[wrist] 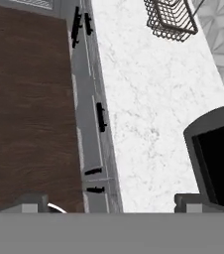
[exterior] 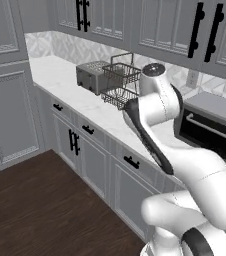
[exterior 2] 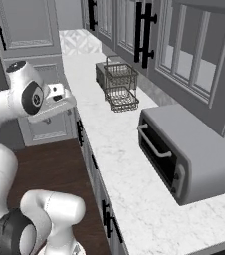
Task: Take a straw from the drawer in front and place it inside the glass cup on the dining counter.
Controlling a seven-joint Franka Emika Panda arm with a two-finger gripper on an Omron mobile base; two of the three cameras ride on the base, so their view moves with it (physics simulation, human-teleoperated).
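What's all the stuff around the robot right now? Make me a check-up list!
Surface: white marble worktop with a patterned tile wall behind it.
Job's things: drawer under the worktop edge, shut, with a black bar handle.
Clutter: grey toaster, a two-tier wire rack beside it, and a toaster oven further along the worktop.
Grippers: gripper is above the cabinet fronts and looks down on them; jaws wide open, holding nothing.
Cables: nothing seen.
Surroundings: dark wood floor; grey wall cabinets with long black handles above.
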